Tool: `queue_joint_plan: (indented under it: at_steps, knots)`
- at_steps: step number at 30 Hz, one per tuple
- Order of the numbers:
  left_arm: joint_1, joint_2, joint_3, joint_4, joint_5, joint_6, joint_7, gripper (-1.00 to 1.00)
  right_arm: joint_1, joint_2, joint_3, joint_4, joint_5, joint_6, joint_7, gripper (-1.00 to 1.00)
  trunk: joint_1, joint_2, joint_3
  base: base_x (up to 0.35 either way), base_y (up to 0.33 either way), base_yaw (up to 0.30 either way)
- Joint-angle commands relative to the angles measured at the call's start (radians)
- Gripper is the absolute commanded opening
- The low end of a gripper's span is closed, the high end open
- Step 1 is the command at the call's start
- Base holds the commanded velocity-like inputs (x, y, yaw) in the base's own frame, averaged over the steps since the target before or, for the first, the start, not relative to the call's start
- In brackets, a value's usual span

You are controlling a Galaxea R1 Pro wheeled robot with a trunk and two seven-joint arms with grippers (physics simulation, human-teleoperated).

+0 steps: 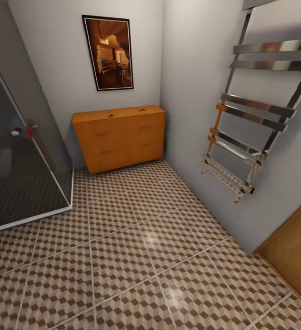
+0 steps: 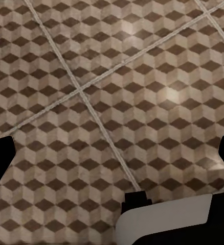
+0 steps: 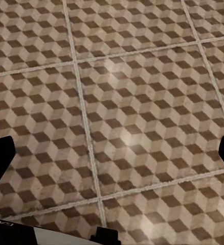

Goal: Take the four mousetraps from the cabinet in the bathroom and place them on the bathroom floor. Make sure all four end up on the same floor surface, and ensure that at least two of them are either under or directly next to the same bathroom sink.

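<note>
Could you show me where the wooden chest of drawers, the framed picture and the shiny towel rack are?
cabinet (image 1: 120, 137): head view, on its drawer front.
framed picture (image 1: 108, 52): head view, middle of the picture on the back wall.
towel rack (image 1: 255, 107): head view, on one chrome bar on the side wall.

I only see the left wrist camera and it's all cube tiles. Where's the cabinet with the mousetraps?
Observer: In the head view, the cabinet stands against the far wall, under a framed picture.
Operator: Are its drawers open?
Observer: No, all look shut. Two small dark things lie on its top; too small to tell what they are.
Operator: Anything in the way?
Observer: The bathroom floor between here and there shows only tiles. A glass shower enclosure is at the left, a chrome towel rail on the right wall.
</note>
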Motion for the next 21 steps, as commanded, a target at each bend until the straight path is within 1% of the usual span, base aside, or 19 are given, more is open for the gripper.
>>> queue_joint_plan:
  at_steps: [1, 4, 8, 17, 21]
  knots:
    - [-0.001, -0.001, -0.008, 0.003, 0.004, -0.005, 0.002, 1.00, 0.000, 0.000, 0.001, 0.000, -0.001, -0.003, 0.002, 1.00, 0.000, -0.001, -0.001, 0.000, 0.000, 0.210]
    - [-0.001, -0.001, -0.008, 0.003, 0.004, -0.005, 0.002, 1.00, -0.001, 0.000, 0.001, 0.000, -0.001, -0.004, 0.002, 1.00, 0.000, -0.001, -0.001, 0.000, 0.000, 0.145]
    - [-0.001, -0.001, -0.008, 0.003, 0.004, -0.005, 0.002, 1.00, 0.000, 0.000, 0.001, 0.000, -0.001, -0.004, 0.002, 1.00, 0.000, -0.001, -0.001, 0.000, 0.000, 0.067]
    - [-0.001, -0.001, -0.008, 0.003, 0.004, -0.005, 0.002, 1.00, -0.001, 0.000, 0.001, 0.000, -0.001, -0.004, 0.002, 1.00, 0.000, -0.001, -0.001, 0.003, 0.001, 0.014]
    - [-0.001, -0.001, -0.008, 0.003, 0.004, -0.005, 0.002, 1.00, -0.001, 0.000, 0.001, 0.000, -0.001, -0.003, 0.002, 1.00, 0.000, -0.001, -0.001, 0.072, 0.043, 0.002]
